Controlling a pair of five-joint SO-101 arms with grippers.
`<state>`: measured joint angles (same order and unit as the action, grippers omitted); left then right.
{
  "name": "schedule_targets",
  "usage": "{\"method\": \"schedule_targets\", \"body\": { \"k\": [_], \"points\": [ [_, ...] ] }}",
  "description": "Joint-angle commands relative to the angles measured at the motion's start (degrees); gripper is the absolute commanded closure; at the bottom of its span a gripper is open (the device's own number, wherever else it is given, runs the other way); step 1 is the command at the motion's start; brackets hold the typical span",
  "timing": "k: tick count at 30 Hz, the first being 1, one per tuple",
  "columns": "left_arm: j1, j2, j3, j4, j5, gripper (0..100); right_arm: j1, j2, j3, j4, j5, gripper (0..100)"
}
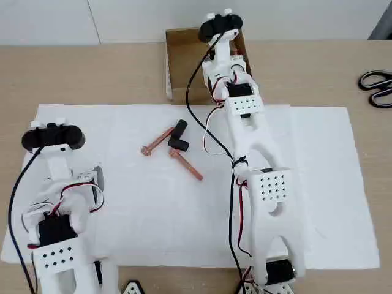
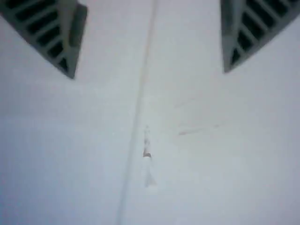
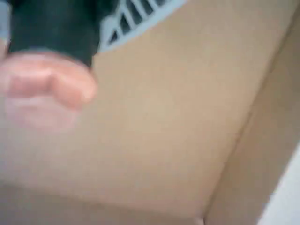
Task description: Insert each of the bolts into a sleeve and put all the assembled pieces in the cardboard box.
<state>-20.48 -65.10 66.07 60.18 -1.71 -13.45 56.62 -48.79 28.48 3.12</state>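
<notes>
The right gripper (image 3: 70,33) is pinching a joined piece (image 3: 47,56), a black sleeve with a coppery bolt head poking out. It is hanging over the brown floor of the cardboard box (image 1: 180,61), which is sitting at the far edge of the bench (image 1: 73,73), just beyond the far edge of the white sheet (image 1: 318,184).

The left gripper (image 2: 149,72) is hovering with its fingers spread wide over bare sheet near the sheet's left edge, gripping nothing.

Near the middle of the sheet, toward its far edge, the first bolt (image 1: 157,141) is lying with one end against the first sleeve (image 1: 179,128). The second bolt (image 1: 187,165) is meeting the second sleeve (image 1: 177,145) in the same way. Whether either bolt is actually seated inside its sleeve I cannot tell.

The drop looks like the step in hand, and the risks are sitting there:
- Letting go from too high could be knocking the bolt back out of its sleeve, or bouncing the piece over the low wall.
- The box looks light, so a finger catching its wall while the arm is pulling away could be dragging it off the bench edge.
- The two sleeves are lying close together, so a sloppy grab at one could be scattering the other pair
</notes>
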Motion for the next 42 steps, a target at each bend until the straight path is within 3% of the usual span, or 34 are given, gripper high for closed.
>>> {"method": "schedule_targets", "body": {
  "k": [1,4,10,20,25,30,37,42],
  "points": [
    [0.3,0.2,-0.2,-1.0,-0.4,81,-0.2,-1.7,-4.7,0.2,0.6,99.0],
    [0.9,0.0,0.7,-1.1,-0.4,81,-0.1,-1.7,-4.7,0.2,0.6,97.9],
    [6.1,-0.1,2.1,-1.1,-0.4,81,-0.1,-2.0,-4.7,0.4,0.6,85.0],
    [6.1,-0.2,3.1,-5.4,0.5,81,-0.2,-4.8,-7.9,4.1,0.6,84.9],
    [6.2,-0.2,2.7,-6.2,4.7,81,-0.3,-9.6,-13.6,13.8,0.6,84.9],
    [6.2,0.2,2.4,-6.1,4.7,81,-2.0,-15.7,-17.9,30.2,0.6,84.9],
    [6.2,-0.1,2.5,-6.1,5.1,81,-9.0,-22.5,-22.4,51.1,0.3,84.9],
    [6.2,-0.2,2.5,-6.2,9.7,81,-13.8,-23.6,-22.3,61.2,-0.1,84.9]
  ]
}}
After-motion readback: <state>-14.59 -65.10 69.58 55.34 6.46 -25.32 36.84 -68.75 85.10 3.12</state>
